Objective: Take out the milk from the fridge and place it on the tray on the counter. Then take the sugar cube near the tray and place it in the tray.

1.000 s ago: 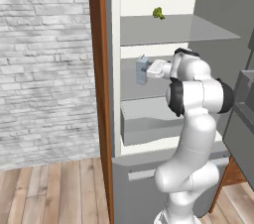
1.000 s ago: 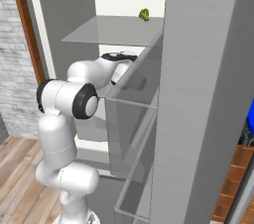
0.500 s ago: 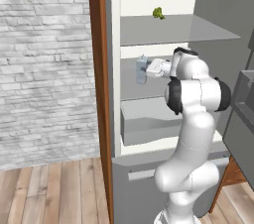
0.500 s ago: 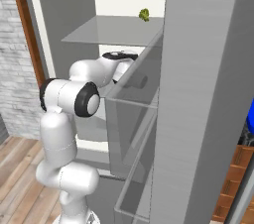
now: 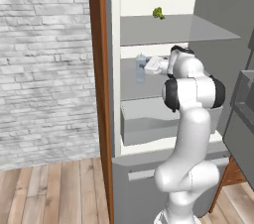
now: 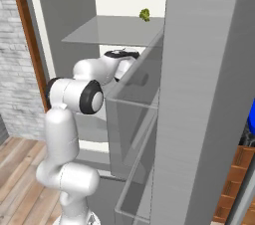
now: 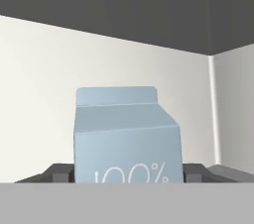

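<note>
My gripper [image 7: 128, 174] straddles the small pale blue-grey gable-topped milk carton [image 7: 126, 136], one dark fingertip [image 7: 62, 172] just beside each flank; whether they press it I cannot tell. The carton stands upright on the grey fridge [image 5: 163, 29] shelf, reading "100%".

Shelf [image 5: 168, 29] hangs low over the milk [image 7: 126, 136]; white wall just behind.
</note>
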You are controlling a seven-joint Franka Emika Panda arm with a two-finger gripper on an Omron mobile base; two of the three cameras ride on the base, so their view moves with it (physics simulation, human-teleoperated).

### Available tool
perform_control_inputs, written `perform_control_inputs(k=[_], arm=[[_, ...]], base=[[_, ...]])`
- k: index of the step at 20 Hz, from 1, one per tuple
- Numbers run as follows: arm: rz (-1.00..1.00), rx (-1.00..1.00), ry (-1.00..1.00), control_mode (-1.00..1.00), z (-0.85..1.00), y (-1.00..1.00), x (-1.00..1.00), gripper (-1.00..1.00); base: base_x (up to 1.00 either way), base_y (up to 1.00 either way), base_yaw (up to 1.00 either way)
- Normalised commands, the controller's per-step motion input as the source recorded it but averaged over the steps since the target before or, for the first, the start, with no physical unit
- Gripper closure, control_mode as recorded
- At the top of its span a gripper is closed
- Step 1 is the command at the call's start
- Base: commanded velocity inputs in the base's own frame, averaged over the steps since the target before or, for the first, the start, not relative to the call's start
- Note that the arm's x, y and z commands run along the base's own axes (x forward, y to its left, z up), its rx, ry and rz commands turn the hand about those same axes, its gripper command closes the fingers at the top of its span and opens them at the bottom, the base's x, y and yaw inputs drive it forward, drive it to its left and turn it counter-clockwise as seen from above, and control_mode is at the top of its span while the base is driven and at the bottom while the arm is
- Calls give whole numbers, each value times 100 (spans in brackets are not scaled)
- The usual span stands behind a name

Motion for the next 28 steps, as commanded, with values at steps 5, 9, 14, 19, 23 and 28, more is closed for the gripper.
perform_control_inputs(k=[5,9,14,19,23,28], arm=[[1,0,-9,-100,0,-2,-5,100],[0,2,-25,-100,11,-21,-55,100],[-9,0,-23,-100,26,-23,-98,100],[-17,0,-23,-100,53,-3,-100,100],[-22,0,-18,-100,58,-1,-100,100],[-26,0,-19,-100,42,-5,-100,100]], base=[[0,0,0],[0,0,0],[0,0,0],[0,0,0],[0,0,0],[0,0,0]])
